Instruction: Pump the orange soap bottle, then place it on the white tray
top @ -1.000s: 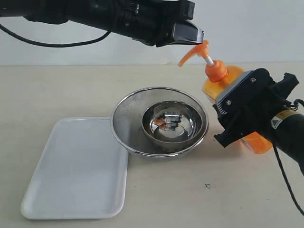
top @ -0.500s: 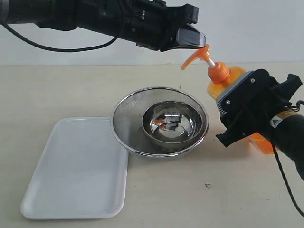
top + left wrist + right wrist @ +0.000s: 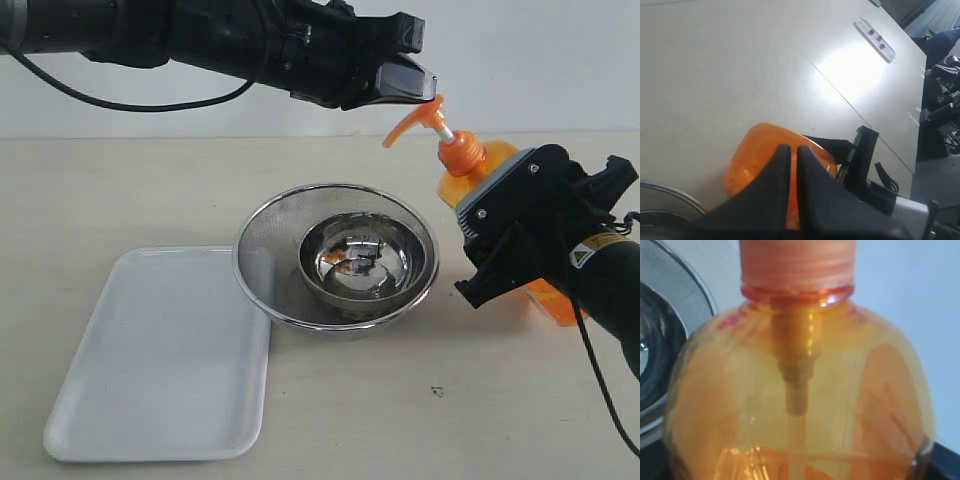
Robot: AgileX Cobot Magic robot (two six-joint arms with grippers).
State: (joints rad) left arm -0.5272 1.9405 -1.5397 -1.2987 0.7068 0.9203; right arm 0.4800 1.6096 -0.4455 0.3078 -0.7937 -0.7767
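Note:
The orange soap bottle (image 3: 461, 156) leans left toward the bowls. My right gripper (image 3: 503, 222) is shut on its body. Its orange pump head (image 3: 413, 123) is raised on the white stem, with the spout pointing over the bowls. My left gripper (image 3: 410, 82) is shut and sits right at the top of the pump head; I cannot tell whether they touch. In the left wrist view the closed fingers (image 3: 810, 170) lie over the orange bottle (image 3: 747, 155). The bottle (image 3: 800, 390) fills the right wrist view. The white tray (image 3: 160, 350) lies at the front left.
A steel mesh strainer (image 3: 270, 250) with a smaller steel bowl (image 3: 355, 262) nested inside stands between the tray and the bottle. Its rim overlaps the tray's back right corner. The strainer (image 3: 682, 287) shows beside the bottle in the right wrist view.
My left gripper has moved right and slightly down onto the top of the pump head. The bottle and right gripper have shifted slightly to the right.

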